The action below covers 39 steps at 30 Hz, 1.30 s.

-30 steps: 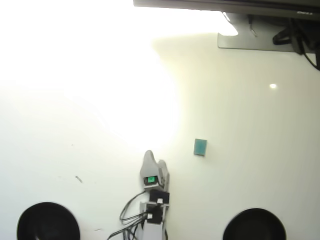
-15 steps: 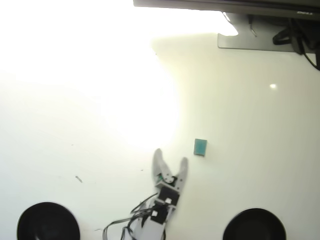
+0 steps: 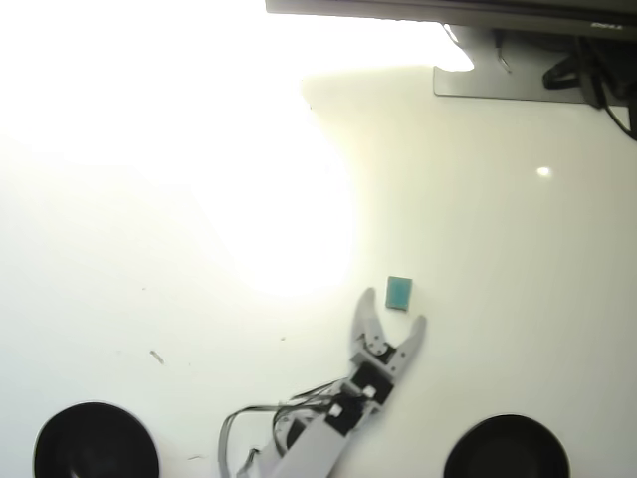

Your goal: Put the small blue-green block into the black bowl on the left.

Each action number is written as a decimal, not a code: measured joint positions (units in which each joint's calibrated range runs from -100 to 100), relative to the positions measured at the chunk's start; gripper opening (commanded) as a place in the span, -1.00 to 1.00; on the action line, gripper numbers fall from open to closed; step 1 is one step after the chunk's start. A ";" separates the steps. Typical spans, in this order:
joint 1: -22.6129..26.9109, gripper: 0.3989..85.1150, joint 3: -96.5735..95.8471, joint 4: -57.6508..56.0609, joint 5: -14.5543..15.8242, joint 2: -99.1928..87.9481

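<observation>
The small blue-green block lies flat on the white table, right of centre in the overhead view. My gripper is open, its two grey fingers spread in a V just below the block, the left tip close beside the block's lower left corner. Nothing is between the fingers. The black bowl sits at the bottom left, cut off by the frame's lower edge, far from the block and the gripper.
A second, near-identical black bowl sits at the bottom right. A grey stand base and dark cables occupy the top right. Strong glare washes out the upper left of the table. Arm cables loop at the bottom centre.
The gripper has swung to the right and up, from left of the block to just below it. The block and both bowls have not moved.
</observation>
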 measured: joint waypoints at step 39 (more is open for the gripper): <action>0.20 -0.84 1.02 17.85 -11.28 48.48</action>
